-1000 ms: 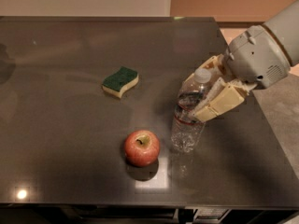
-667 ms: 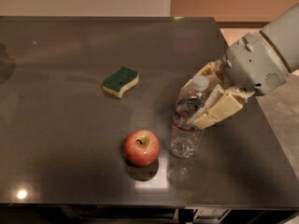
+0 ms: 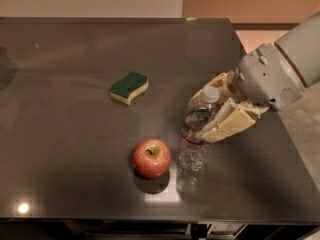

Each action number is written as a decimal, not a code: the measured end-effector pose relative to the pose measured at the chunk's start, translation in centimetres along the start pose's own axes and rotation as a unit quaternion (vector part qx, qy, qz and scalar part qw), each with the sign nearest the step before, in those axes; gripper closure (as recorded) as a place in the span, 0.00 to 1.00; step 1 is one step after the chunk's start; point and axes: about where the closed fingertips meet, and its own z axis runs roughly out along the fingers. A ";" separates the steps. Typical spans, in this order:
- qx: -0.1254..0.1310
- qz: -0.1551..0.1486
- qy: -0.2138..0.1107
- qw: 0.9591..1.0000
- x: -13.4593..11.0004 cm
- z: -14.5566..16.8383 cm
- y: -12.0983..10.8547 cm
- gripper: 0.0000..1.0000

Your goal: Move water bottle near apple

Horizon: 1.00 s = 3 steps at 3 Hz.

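Observation:
The water bottle (image 3: 194,143) stands upright on the dark table (image 3: 70,134), clear and ribbed, with a white cap and a red-edged label. The red apple (image 3: 151,158) sits just left of the bottle's base, a small gap between them. My gripper (image 3: 202,115) reaches in from the right at the height of the bottle's shoulder. Its tan fingers (image 3: 227,124) stand on either side of the bottle's upper part. The jaws look spread wider than the bottle, so the gripper is open.
A green-and-yellow sponge (image 3: 129,87) lies farther back, left of the bottle. The table's right edge (image 3: 280,129) runs under my arm, with floor beyond it. The front edge is close below the apple.
The gap between the fingers has widened around the bottle. The bottle has moved slightly left and toward the front edge; the apple has stayed in place.

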 end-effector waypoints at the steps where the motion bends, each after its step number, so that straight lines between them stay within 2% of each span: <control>1: -0.001 0.000 -0.004 1.000 0.0 0.3 0.1 0.13; 2: 0.000 -0.001 -0.004 1.000 -0.2 0.4 0.0 0.00; 3: 0.000 -0.001 -0.004 1.000 -0.2 0.4 0.0 0.00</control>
